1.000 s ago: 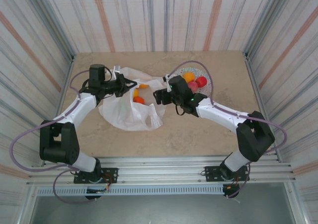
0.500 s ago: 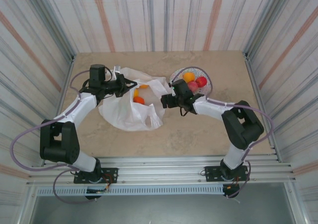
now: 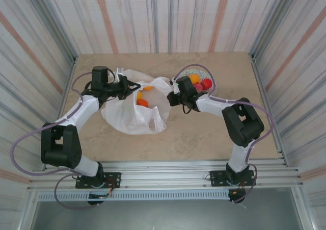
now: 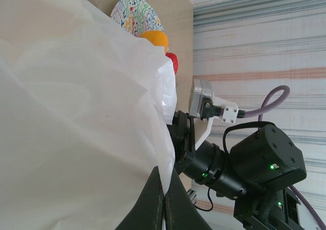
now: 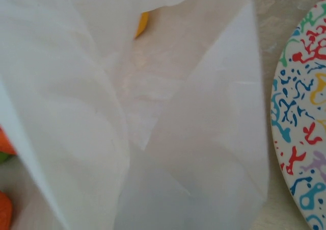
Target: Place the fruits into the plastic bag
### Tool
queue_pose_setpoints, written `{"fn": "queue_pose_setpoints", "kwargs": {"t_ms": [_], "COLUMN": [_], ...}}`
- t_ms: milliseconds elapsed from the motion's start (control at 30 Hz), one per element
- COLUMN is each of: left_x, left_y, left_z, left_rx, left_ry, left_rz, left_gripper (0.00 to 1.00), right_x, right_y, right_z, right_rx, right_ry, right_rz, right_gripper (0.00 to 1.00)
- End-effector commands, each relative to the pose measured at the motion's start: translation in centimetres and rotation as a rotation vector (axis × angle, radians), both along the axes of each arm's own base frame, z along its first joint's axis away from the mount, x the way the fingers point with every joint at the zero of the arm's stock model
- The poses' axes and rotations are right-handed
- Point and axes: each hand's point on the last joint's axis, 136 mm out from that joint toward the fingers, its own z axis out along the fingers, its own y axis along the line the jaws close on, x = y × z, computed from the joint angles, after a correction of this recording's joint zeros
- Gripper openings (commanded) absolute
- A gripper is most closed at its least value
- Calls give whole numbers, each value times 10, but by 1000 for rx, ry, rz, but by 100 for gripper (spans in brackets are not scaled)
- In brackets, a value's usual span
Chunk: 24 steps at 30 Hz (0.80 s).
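Bag (image 3: 130,119) lies just left of the plate (image 5: 300,138), left gripper (image 4: 164,181) pinched shut on its edge & right gripper (image 3: 171,98) at its plate-side rim, grip can't tell; approx half done, some fruits (image 3: 142,102) inside, three left on plate

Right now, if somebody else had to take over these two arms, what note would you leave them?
The left claw is shut, pinching the plastic bag at its left rim to hold the mouth open.
The right claw is at the bag's right rim, beside the plate. Whether it has gripped the film cannot be told.
Done: a few orange-coloured fruits lie inside the bag.
Left: an orange fruit, a red fruit and a pinkish fruit sit on the plate, waiting to be bagged.
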Motion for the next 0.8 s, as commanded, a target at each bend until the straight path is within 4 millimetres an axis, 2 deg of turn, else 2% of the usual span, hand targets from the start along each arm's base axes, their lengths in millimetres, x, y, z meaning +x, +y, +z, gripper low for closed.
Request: {"fn": "queue_pose_setpoints", "kwargs": {"t_ms": [0,67,100,233,500,767], "left_x": [1,1,1,0,-3,-7], "left_y": [1,1,1,2,7,21], "left_z": [0,1,2,2,12,43], "left_rx": [-1,-2,-2,-2,-8,-10], "left_ry": [-8,-8,-12,-9,-12,-47], "left_rz": [-7,-7,-8,-9,-13,-9], "left_gripper": [0,0,0,0,0,0], "right_x": [0,-3,-5,-16,-48,-51], "right_y": [-7,-9,-10,-12,-8,1], "right_z": [27,38,43,67,131,186], "right_rx": [-17,-14,-11,26,150,295], "right_ry": [-62,-78,-85,-93,-42,-3], "right_rz": [1,3,1,10,68,103], "right_gripper": [12,1,0,0,0,0]}}
